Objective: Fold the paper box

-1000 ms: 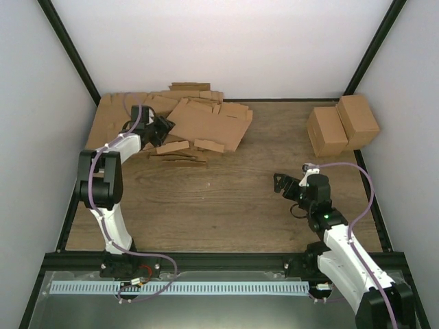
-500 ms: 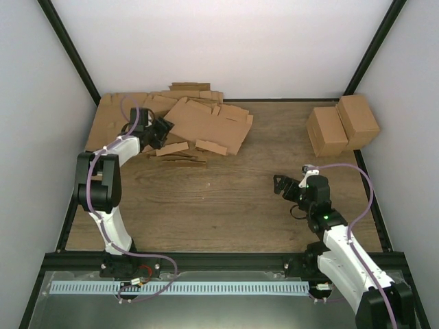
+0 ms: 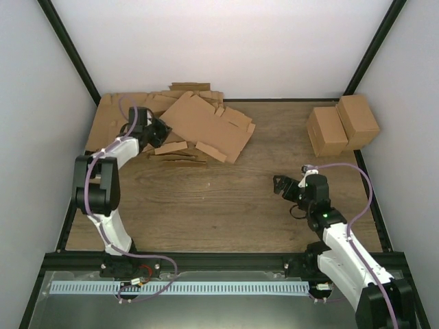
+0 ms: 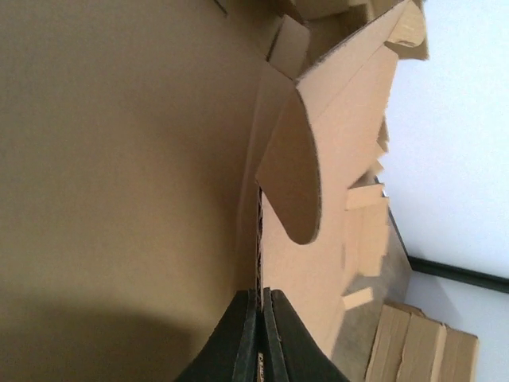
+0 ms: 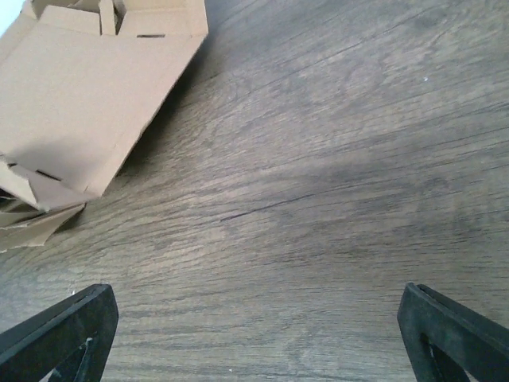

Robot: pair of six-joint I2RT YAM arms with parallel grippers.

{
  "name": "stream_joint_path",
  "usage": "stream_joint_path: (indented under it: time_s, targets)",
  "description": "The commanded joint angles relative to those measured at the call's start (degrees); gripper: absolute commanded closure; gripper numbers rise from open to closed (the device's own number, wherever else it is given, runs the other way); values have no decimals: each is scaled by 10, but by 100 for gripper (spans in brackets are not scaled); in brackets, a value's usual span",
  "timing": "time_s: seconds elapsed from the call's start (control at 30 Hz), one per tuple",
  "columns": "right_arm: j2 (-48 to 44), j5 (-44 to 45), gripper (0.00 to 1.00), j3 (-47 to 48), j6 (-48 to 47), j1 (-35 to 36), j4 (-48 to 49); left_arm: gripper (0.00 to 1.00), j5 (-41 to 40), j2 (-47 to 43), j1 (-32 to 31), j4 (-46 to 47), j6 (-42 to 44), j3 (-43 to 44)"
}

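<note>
The paper box [image 3: 206,125] is a flat brown cardboard sheet with flaps, lying tilted on top of the pile at the back left. My left gripper [image 3: 158,131] is at its left edge. In the left wrist view the left gripper [image 4: 261,299] is shut on the sheet's thin corrugated edge [image 4: 259,239], and a rounded flap [image 4: 293,183] stands above it. My right gripper [image 3: 282,186] hangs over bare table at the right, well apart from the sheet. In its own view the right gripper [image 5: 254,328] is open with only wood between its fingers, and the paper box [image 5: 87,95] lies at the upper left.
More die-cut cardboard sheets [image 3: 116,118] lie stacked under and behind the paper box. Two taller brown cartons [image 3: 341,125] stand at the back right, also showing as cartons [image 4: 421,346] in the left wrist view. White walls and a black frame bound the wooden table [image 3: 226,199].
My left gripper has closed on the sheet's left edge. The sheet has swung slightly, its right end moving nearer. The right arm has not moved.
</note>
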Motion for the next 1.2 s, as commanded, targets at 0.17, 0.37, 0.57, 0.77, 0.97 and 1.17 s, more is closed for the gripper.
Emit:
stream_joint_path:
  time_s: [0.17,0.37,0.57,0.77,0.97,1.17]
  targets:
    - [70,-194,0,116,59,4,11,96,14,-285,-14,27,15,-167]
    - [108,-351,1,120,143,6,60,96,4,-522,-25,-35,9,-308]
    - [76,-377,12,50,193,6,102,96,-22,-769,-30,-100,-23,-442]
    - [70,-378,17,6,198,8,100,96,-19,-946,-30,-154,-77,-550]
    - [125,-362,20,-10,179,32,94,96,-10,-1012,-30,-215,-86,-607]
    - [222,-332,26,-8,202,100,159,96,-6,-1008,-30,-222,-80,-627]
